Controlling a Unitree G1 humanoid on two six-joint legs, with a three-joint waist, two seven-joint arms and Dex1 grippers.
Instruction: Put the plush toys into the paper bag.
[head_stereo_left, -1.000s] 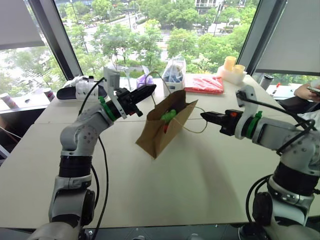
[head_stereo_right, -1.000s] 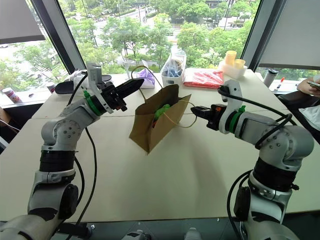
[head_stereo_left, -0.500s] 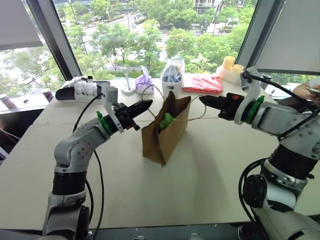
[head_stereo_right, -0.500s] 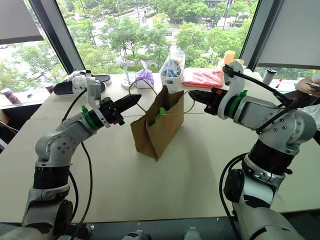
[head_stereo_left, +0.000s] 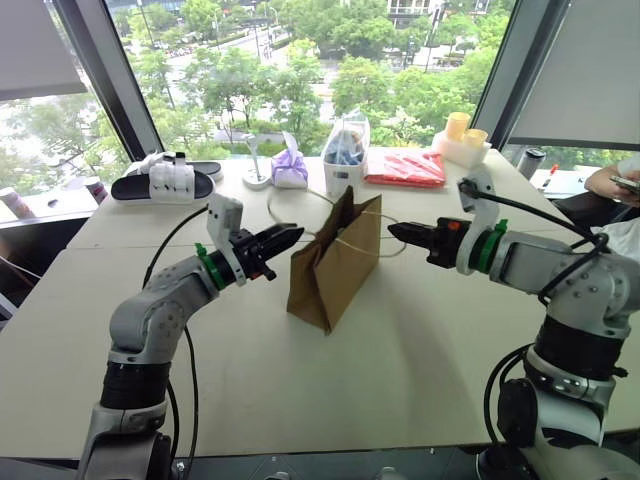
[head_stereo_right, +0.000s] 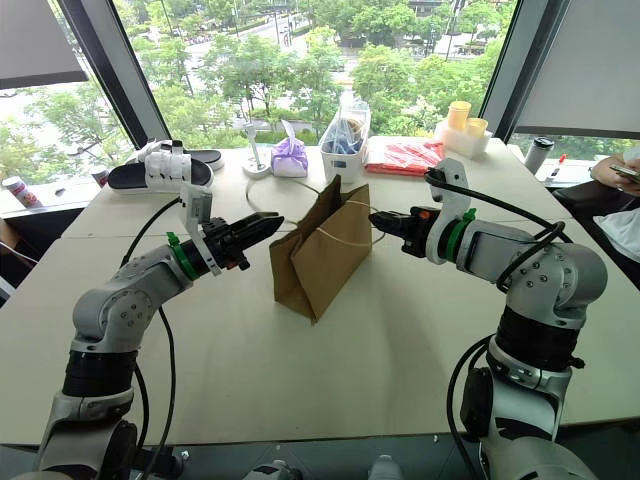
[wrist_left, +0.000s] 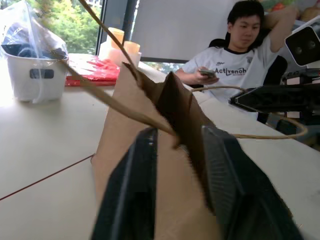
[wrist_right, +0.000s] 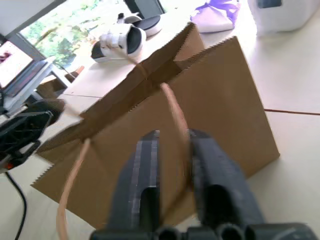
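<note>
Beige table (head_stereo_left: 300, 400) before tall windows (head_stereo_left: 260, 70) with trees outside. Paper bag (head_stereo_left: 335, 265) upright mid-table, top now pinched nearly closed, plush toys no longer visible. Left gripper (head_stereo_left: 287, 236) and right gripper (head_stereo_left: 398, 231) parted, handles (wrist_right: 176, 120) lying loosely between the fingers, formerly clenched.

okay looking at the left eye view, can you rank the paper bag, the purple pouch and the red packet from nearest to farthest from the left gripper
1. paper bag: stands on the table just beyond the tips of the left gripper, toward the robot's right.
2. purple pouch: farther back, near the window.
3. red packet: farthest, at the back on the robot's right, past the bag.
</note>
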